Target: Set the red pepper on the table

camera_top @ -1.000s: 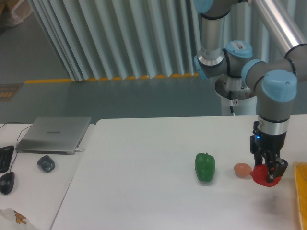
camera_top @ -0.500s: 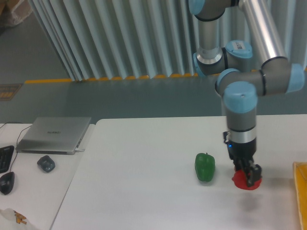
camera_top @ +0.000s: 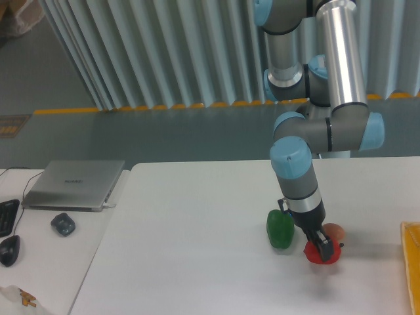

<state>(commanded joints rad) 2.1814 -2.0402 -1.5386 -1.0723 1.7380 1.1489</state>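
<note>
Three small items are grouped at the table (camera_top: 197, 262): the green pepper (camera_top: 280, 229) at nine o'clock, the red pepper (camera_top: 321, 252) clamped between the fingers of the gripper (camera_top: 323, 245) well above the tabletop, and a pinkish egg (camera_top: 335, 231) glimpsed at one o'clock.

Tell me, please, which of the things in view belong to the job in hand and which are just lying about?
Part of the job:
red pepper, held in the claw
white table

Just lying about:
green pepper
orange-pink egg-shaped thing
laptop
two mice on the side desk
yellow thing at the right edge
</note>
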